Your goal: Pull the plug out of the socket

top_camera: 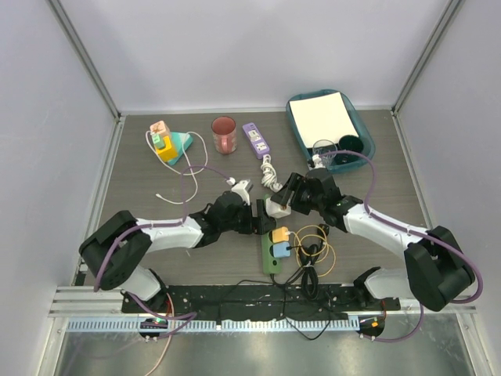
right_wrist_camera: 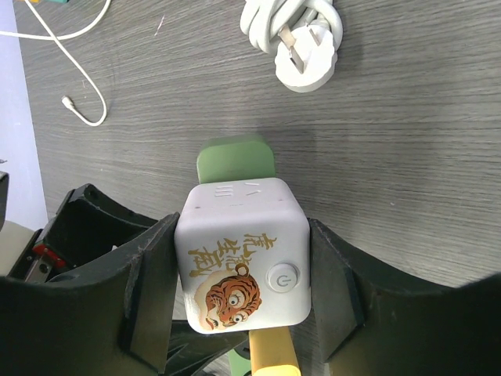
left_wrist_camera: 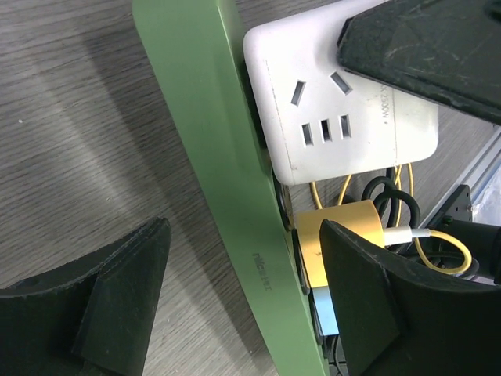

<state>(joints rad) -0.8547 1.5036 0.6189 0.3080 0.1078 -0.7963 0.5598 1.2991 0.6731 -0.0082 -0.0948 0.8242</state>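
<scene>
The plug (top_camera: pixel 279 250) sits on the socket (top_camera: pixel 270 267), toward its 6 o'clock end. The left wrist view shows only a pale-blue sliver of it behind a finger. Three boxy adapters ride the one green strip and hide some of its outlets: the plug, a yellow cube (top_camera: pixel 279 233) touching it at 12 o'clock, and a white cube (right_wrist_camera: pixel 243 258) at the far end. The right gripper (right_wrist_camera: pixel 244 270) is clamped on the white cube's sides; whether that cube's pins are seated is hidden. The left gripper (left_wrist_camera: pixel 246 301) straddles the strip, fingers apart.
</scene>
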